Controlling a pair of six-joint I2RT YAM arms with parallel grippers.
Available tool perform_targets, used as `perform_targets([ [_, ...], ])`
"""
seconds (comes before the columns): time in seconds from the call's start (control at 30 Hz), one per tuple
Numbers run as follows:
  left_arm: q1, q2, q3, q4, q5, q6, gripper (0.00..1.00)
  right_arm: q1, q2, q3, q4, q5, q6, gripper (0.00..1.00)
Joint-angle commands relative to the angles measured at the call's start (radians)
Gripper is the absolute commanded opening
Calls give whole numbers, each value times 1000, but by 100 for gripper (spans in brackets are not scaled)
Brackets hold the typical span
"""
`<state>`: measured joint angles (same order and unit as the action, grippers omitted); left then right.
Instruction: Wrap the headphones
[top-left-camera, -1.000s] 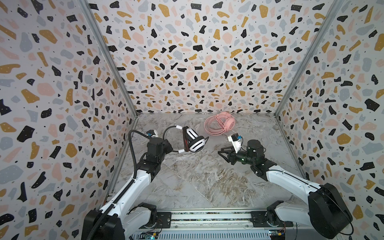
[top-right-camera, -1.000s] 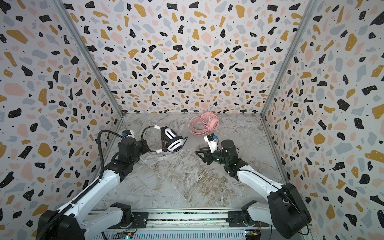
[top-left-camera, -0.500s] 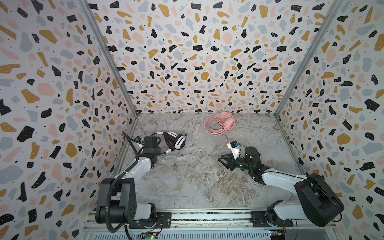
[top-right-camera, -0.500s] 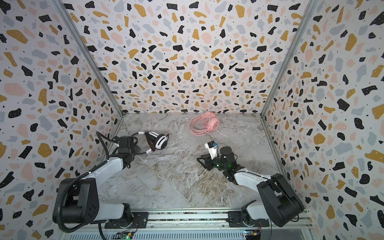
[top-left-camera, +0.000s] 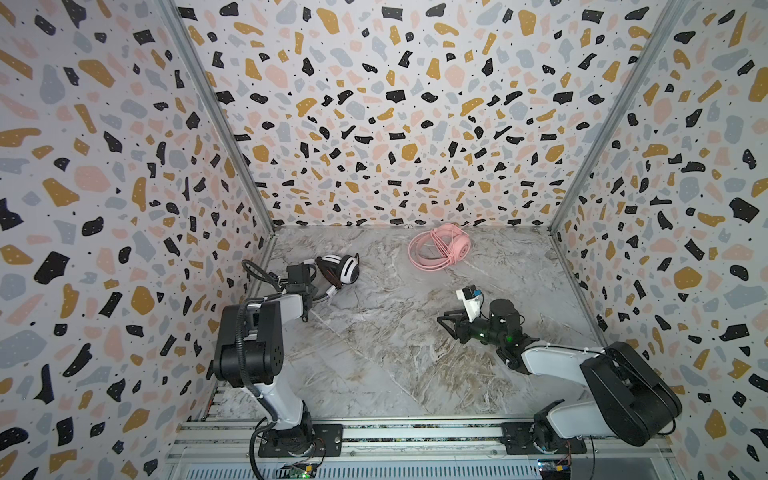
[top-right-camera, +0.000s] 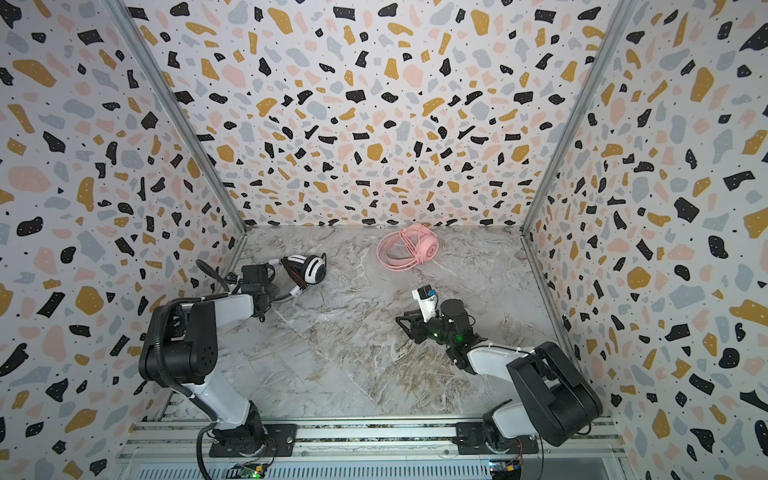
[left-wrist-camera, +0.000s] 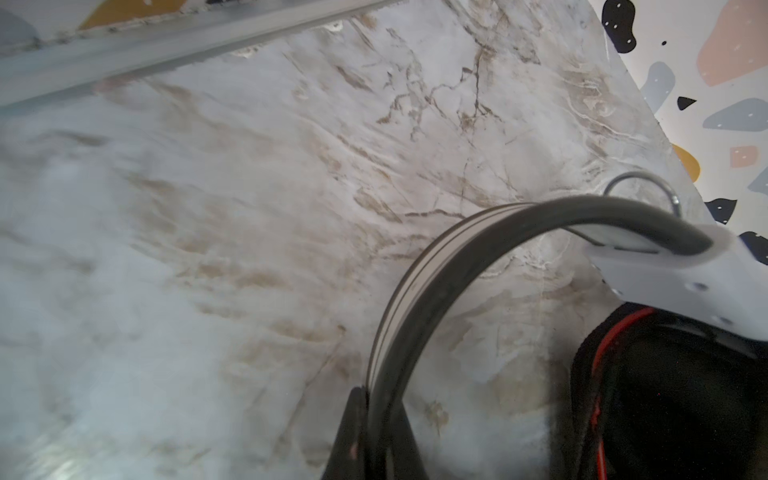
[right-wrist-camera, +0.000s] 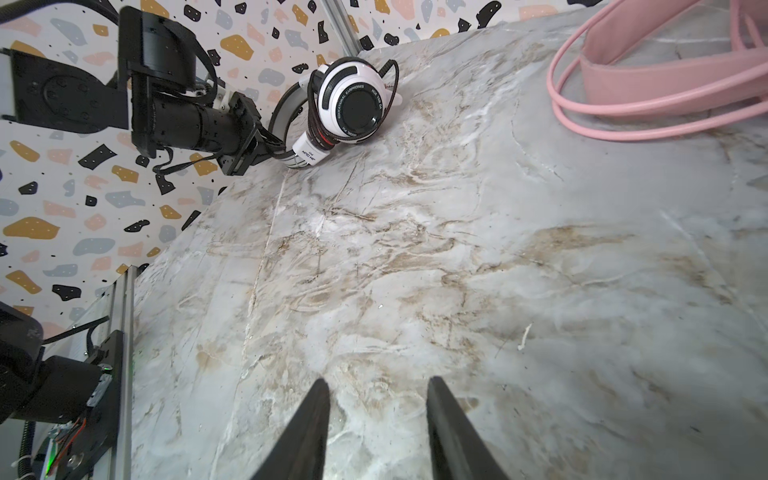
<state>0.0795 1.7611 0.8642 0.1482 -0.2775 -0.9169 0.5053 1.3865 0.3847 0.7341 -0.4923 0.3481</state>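
Note:
The white headphones with black stripes (top-left-camera: 341, 268) (top-right-camera: 307, 268) lie near the left wall with the black cable wound round the ear cups (right-wrist-camera: 353, 109). My left gripper (left-wrist-camera: 376, 395) is shut on their headband (left-wrist-camera: 432, 270); in both top views it (top-left-camera: 312, 293) (top-right-camera: 270, 296) sits just left of the ear cups. The pink headphones (top-left-camera: 441, 248) (top-right-camera: 409, 248) rest near the back wall, wound in their pink cable (right-wrist-camera: 615, 116). My right gripper (right-wrist-camera: 378, 384) is open and holds nothing, low over bare marble right of centre (top-left-camera: 445, 323) (top-right-camera: 402, 324).
Patterned walls close the cell on three sides, with metal corner posts (top-left-camera: 216, 112) (top-left-camera: 602, 120). The left arm's folded elbow (top-left-camera: 249, 345) stands close to the left wall. A mounting rail (top-left-camera: 415, 432) runs along the front edge of the marble floor (top-left-camera: 374, 353).
My left arm has folded back and drawn the white headphones left toward the wall. My right arm has lowered its open gripper.

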Motion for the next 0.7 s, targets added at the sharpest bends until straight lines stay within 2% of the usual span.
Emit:
perform_targets([
  [0.0,1,29,38,155,46,-40,10,5,-39,-11,35,40,6,41],
  [0.17,2,42,56,118,77,-12,20,5,-68,-27,34,77,4,41],
  [0.27,4,18,23,138,71,-4,44,6,-92,-43,35,108,4,41],
  [0.3,5,13,22,130,75,-2,48,6,-95,-46,36,114,5,41],
  [0.5,6,-54,-9,110,87,23,58,5,-102,-55,47,138,5,41],
  [0.67,6,-227,-110,110,13,82,59,0,-159,-79,24,236,1,41],
])
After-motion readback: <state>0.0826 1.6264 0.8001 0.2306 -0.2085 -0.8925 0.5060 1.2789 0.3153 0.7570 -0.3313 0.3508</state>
